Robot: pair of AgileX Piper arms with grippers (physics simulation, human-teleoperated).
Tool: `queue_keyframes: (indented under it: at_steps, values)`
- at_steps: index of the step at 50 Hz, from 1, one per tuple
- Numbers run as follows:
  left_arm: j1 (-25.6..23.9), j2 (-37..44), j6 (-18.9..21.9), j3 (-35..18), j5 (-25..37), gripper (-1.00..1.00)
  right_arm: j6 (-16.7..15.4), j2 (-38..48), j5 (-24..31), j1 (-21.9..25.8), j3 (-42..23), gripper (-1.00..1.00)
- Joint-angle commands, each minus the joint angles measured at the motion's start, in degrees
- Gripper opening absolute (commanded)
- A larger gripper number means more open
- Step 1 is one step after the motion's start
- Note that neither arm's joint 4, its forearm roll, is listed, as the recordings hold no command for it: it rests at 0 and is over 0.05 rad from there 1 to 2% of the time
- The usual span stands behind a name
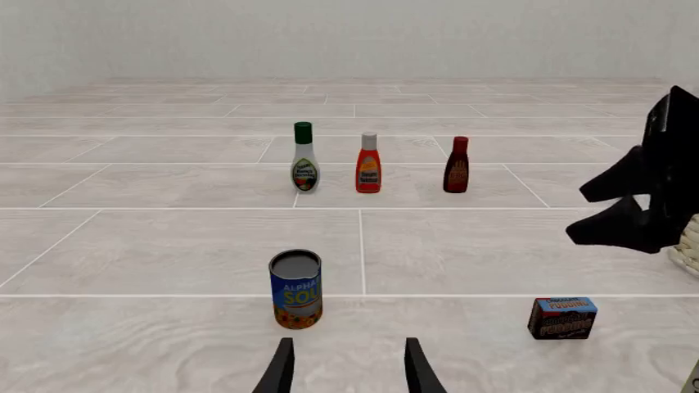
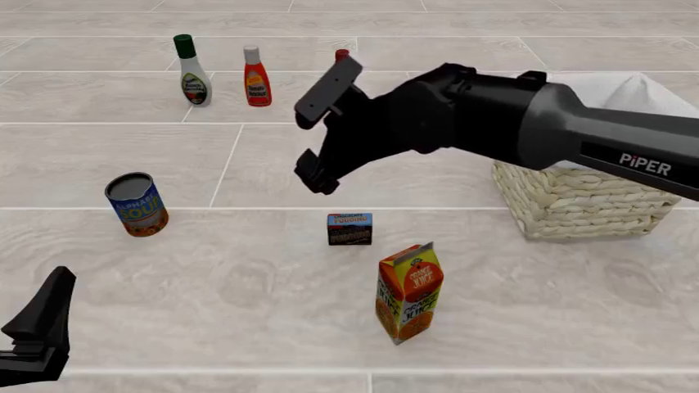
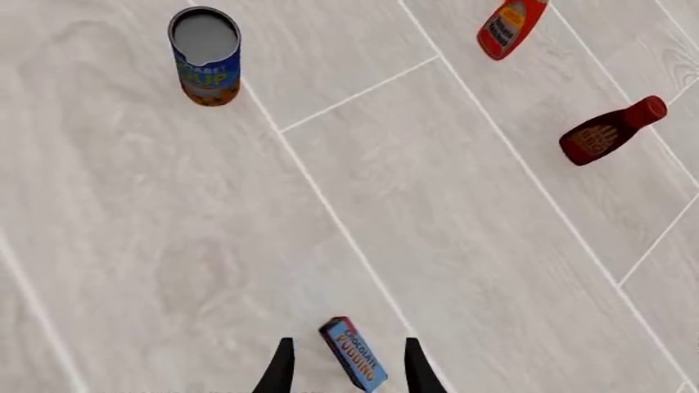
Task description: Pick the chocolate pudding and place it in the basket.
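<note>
Pale tiled desk [image 2: 164, 270]. Chocolate pudding [image 2: 349, 228] seen right under right gripper [image 3: 345, 368], long side slanted between spread fingers. Left gripper [image 1: 346, 368] farther, also spread.

all three views are evenly bright, with flat, diffuse light and no visible lamp or direction. shadows are almost absent: the soup can [image 2: 137, 204] and the juice carton [image 2: 410, 292] stand on the pale table [image 2: 251, 286] with only the faintest darkening at their bases. no glare or hot spots show, though the can's grey lid [image 3: 205, 34] reads as a dull sheen. rendering is sharp throughout, without motion blur or depth blur; far bottles stay crisp, but label text is too small to read cleanly. straight tile lines stay straight to the edges. beyond the right fingers [image 3: 411, 364], the pudding box [image 3: 353, 354] between them is sharp-edged.
</note>
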Motion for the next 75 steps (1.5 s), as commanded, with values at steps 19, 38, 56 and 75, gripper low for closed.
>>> queue_keyframes:
  at_steps: [19,38,56,75]
  values:
    - [0.00,0.00,0.00,0.00,0.00,1.00,-2.33,1.88,2.60,-0.37,-2.17,1.00]
    - [0.00,0.00,0.00,0.00,0.00,1.00,-2.22,4.10,1.58,-0.94,-2.16,1.00]
    - [0.00,0.00,0.00,0.00,0.00,1.00,-1.43,6.69,0.07,-1.36,-1.64,1.00]
    - [0.00,0.00,0.00,0.00,0.00,1.00,-0.92,9.26,-0.96,-2.20,-1.33,1.00]
